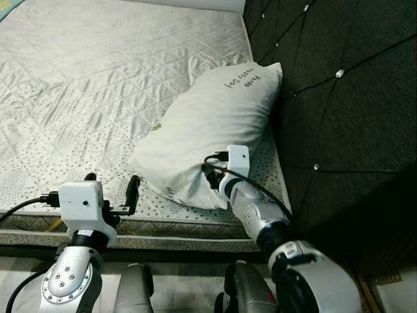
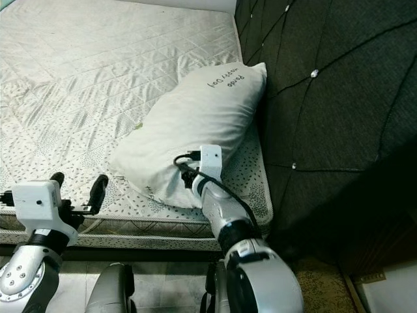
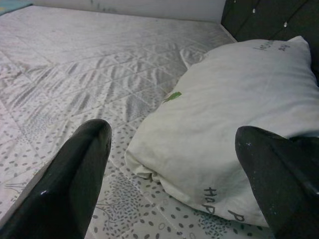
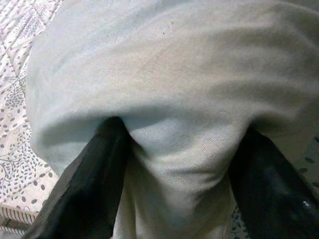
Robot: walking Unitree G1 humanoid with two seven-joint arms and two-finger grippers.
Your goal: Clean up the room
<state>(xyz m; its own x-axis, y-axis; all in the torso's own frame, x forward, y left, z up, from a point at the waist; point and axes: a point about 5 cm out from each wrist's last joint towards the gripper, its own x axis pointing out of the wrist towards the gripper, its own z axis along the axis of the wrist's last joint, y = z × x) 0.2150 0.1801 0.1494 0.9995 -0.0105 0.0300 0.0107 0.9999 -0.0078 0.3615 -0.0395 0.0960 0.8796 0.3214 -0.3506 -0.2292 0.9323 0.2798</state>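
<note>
The pillow (image 1: 208, 134) is lying on the mattress (image 1: 98, 85) against the dark headboard (image 1: 339, 98), its near end bunching between my right gripper's (image 4: 174, 169) fingers, which are pinching into the fabric. My left gripper (image 1: 112, 189) is hovering beside it, spread wide and empty. I am judging that squeezing deeper before lifting is wise, since loose cloth slips easily.

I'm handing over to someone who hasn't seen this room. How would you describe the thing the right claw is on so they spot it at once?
Find the bed's quilted grey mattress and go to its corner beside the dark tufted headboard. There lies a plump white pillow, with the right claw pressed into its near end, fabric bunched between the fingers. It has handwriting on its far end and a small green tag.
</note>
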